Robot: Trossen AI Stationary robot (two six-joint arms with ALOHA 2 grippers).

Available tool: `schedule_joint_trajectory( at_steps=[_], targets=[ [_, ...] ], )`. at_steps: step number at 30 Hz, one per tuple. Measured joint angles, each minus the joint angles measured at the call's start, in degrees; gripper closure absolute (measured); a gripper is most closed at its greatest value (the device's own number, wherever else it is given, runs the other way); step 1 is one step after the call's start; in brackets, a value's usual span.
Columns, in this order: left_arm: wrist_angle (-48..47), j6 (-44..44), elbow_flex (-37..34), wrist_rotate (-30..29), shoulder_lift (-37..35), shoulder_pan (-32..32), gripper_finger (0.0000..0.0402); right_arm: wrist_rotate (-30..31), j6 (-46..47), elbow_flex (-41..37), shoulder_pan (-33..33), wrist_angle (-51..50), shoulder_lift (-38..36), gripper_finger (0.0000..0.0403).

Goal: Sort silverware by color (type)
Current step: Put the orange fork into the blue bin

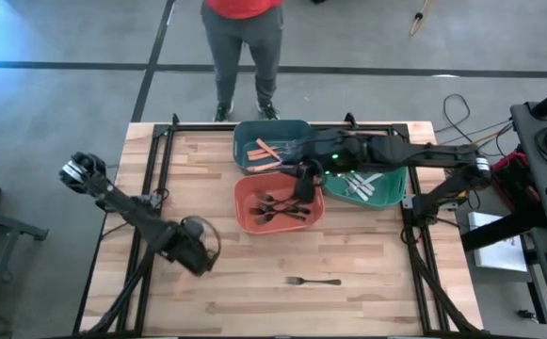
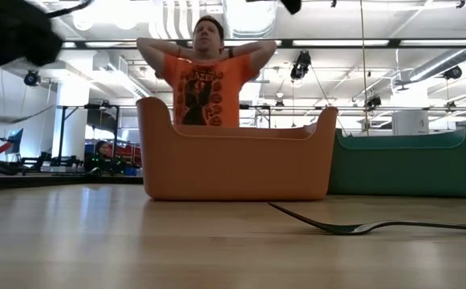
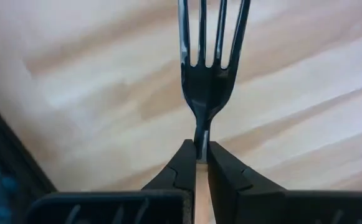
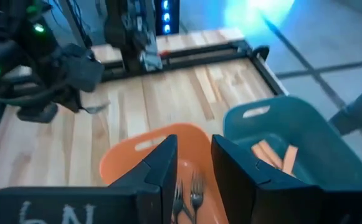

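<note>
The left gripper (image 1: 198,256), well left of the orange-red rectangular plastic bin (image 1: 242,202), was clenched on the neck of a fork with an orange-tan handle. A dark fork (image 1: 314,281) lay on the wooden table (image 1: 367,273), in front of that bin. Above the bin, the right gripper (image 4: 193,163) was held with fingers parted, grasping nothing visible. Black forks (image 1: 278,207) were gathered inside. The gripped fork would best be carried level and released low over the teal bin.

3 bins are grouped at the far middle of the wooden surface (image 1: 367,273): teal bin (image 1: 271,130) farthest back, orange-red bin (image 1: 243,202) in front of it, green bin (image 1: 393,195) beside both. A person (image 1: 243,47) in an orange shirt is seen standing beyond the far edge.
</note>
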Motion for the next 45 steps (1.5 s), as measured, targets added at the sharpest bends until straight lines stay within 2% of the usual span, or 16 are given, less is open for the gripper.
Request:
schedule_joint_trajectory(
  at_steps=[8, 12, 16, 20, 28, 36, 40, 45],
  targets=[
    [-10.22, 22.26, 6.32, -1.87, -1.15, 14.25, 0.0399, 0.06, -0.07, -9.27, 1.41, 9.37, -7.63, 0.0323],
    [-18.61, 25.22, 9.97, -1.97, -1.43, 18.39, 0.0399, -0.09, 1.35, -16.05, 2.16, 17.25, -11.17, 0.0326],
    [-26.58, 27.34, 16.47, -4.98, -1.56, 20.43, 0.0399, -0.11, 1.44, -22.23, 2.50, 23.23, -13.28, 0.0324],
    [-30.95, 32.43, 22.58, -6.77, -1.64, 24.24, 0.0399, -0.11, 1.32, -25.86, 2.50, 26.54, -14.63, 0.0326],
    [-30.93, 38.21, 32.07, -9.52, -1.59, 34.49, 0.0399, -0.59, -1.23, -31.23, 2.85, 33.26, -17.53, 0.0330],
    [-30.79, 41.35, 46.34, -15.40, 0.29, 42.78, 0.0399, -0.59, -3.57, -36.94, 2.85, 39.41, -18.70, 0.0329],
    [-28.27, 47.23, 55.06, -15.91, 4.28, 47.73, 0.0399, -0.59, -3.63, -38.65, 2.85, 42.74, -18.56, 0.0334],
    [-28.40, 56.10, 67.42, -15.53, 12.69, 53.00, 0.0399, -0.60, -4.36, -38.85, 2.85, 43.64, -18.78, 0.0334]
  ],
)
